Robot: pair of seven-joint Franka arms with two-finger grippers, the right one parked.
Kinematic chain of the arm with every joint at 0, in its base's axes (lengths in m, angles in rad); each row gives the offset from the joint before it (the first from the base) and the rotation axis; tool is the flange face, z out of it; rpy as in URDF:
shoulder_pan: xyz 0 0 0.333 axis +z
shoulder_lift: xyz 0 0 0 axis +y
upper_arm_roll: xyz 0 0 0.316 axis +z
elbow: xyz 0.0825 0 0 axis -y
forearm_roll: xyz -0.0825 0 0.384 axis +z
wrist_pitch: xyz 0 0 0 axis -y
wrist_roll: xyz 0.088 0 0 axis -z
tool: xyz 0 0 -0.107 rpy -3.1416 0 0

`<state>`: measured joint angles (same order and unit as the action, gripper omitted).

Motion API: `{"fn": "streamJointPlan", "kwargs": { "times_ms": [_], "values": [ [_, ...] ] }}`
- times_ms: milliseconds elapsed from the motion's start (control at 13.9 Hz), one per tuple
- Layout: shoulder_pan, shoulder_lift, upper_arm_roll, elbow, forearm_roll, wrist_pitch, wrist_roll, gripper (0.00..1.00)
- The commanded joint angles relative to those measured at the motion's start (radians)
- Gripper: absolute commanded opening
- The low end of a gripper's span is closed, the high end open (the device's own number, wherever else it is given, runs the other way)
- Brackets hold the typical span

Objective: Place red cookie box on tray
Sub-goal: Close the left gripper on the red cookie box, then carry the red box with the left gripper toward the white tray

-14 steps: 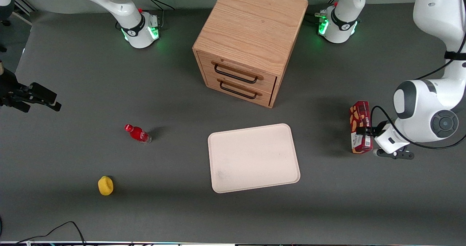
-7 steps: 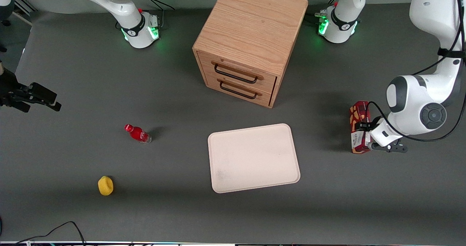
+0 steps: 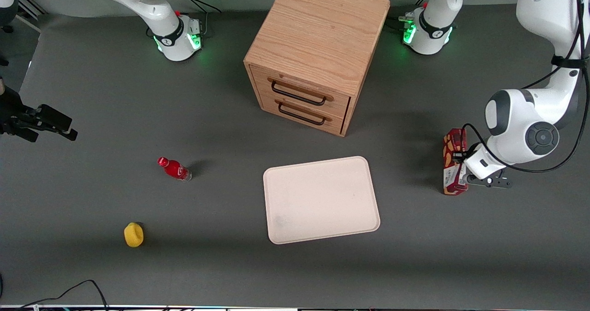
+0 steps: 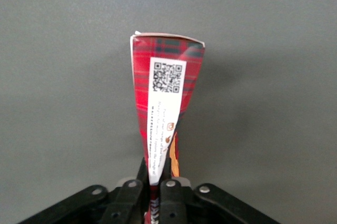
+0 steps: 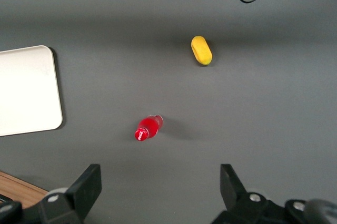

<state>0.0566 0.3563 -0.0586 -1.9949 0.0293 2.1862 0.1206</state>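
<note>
The gripper (image 3: pixel 462 169) has its fingers clamped tight on the red cookie box (image 3: pixel 452 161), pinching the carton near its middle, toward the working arm's end of the table. So the grab looks done. The tray (image 3: pixel 321 199) sits bare and well apart from the box, in front of the wooden drawer cabinet (image 3: pixel 315 53). Carrying it over and setting it down remain
</note>
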Motion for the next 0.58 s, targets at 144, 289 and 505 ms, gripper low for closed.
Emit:
{"fn": "streamJointPlan", "kwargs": {
  "times_ms": [144,289,505],
  "values": [
    [-0.081,0.156,-0.001,0.446,0.004,-0.362,-0.099,0.0],
    [-0.144,0.231,-0.003,0.585,-0.014,-0.376,-0.203,0.0],
    [-0.266,0.323,-0.003,0.665,-0.045,-0.353,-0.384,0.0]
  ]
}}
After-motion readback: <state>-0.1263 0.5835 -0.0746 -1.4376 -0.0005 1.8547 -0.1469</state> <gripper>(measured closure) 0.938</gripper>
